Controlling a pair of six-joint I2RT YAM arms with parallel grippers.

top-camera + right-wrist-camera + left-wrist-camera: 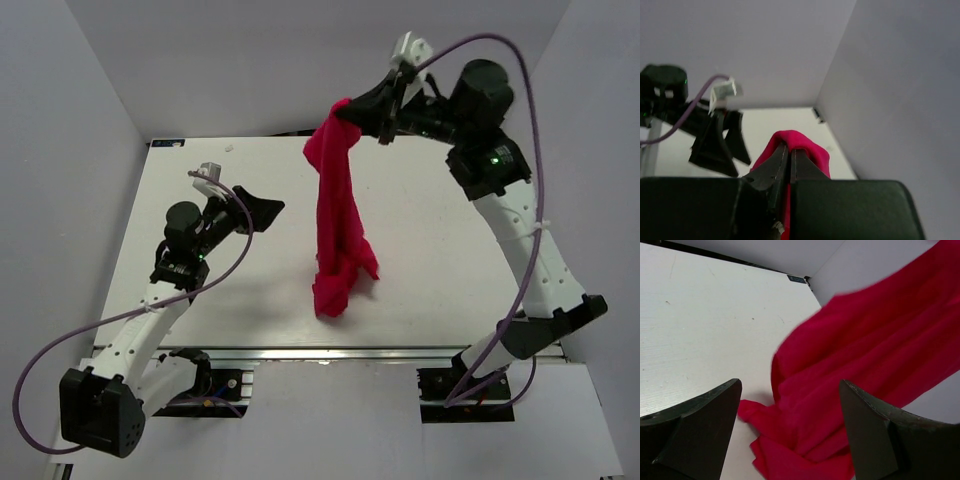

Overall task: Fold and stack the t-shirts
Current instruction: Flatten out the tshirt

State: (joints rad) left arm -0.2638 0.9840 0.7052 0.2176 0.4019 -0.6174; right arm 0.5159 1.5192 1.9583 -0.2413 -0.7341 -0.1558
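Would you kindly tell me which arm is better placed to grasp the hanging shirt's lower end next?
Probably the left. The left gripper is open and empty, facing the t-shirt where its bunched lower end rests on the table. The right gripper is shut on the shirt's top, holding it up.

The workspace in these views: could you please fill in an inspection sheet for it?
Surface: white table, flat, a few tiny specks.
Job's things: one red t-shirt, unfolded, hanging from the right gripper, lower end bunched on the table.
Clutter: nothing seen.
Grippers: right gripper shut on the t-shirt, raised; left gripper open, empty, left of the t-shirt.
Cables: purple cables, one looping along each arm, clear of the cloth.
Surroundings: plain pale walls on three sides.
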